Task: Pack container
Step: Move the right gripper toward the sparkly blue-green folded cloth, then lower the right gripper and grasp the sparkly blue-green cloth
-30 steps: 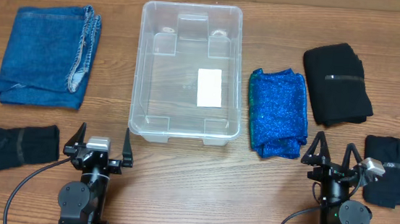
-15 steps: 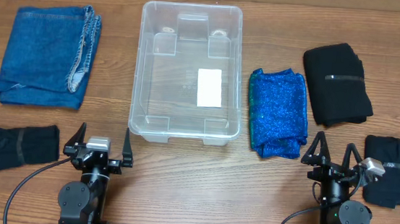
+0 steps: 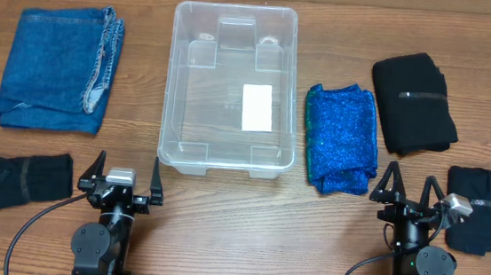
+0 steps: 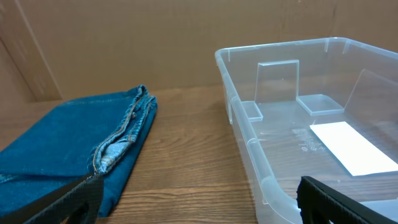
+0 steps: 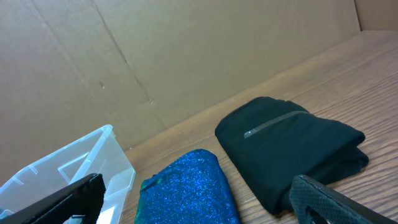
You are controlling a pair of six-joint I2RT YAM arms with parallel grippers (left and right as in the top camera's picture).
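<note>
wooden table (image 3: 221,215), cardboard wall (image 4: 124,43)

Clear container (image 3: 169,86) in middle, label (image 3: 256,106) on its bottom; jeans (image 3: 55,69) left, blue cloth (image 3: 343,137) just right. Nearer, left gripper (image 3: 128,159) and right gripper (image 3: 412,174) gaping, holding nothing.

white label (image 3: 256,106) in container (image 3: 179,78), blank, no readable text

No change noted. The container (image 3: 229,87), the left end effector (image 3: 128,159) and the right end effector (image 3: 411,175) sit exactly where the earlier views place them on the desk (image 3: 220,220). Both sets of jaws stand as wide as before. No item displaced.
</note>
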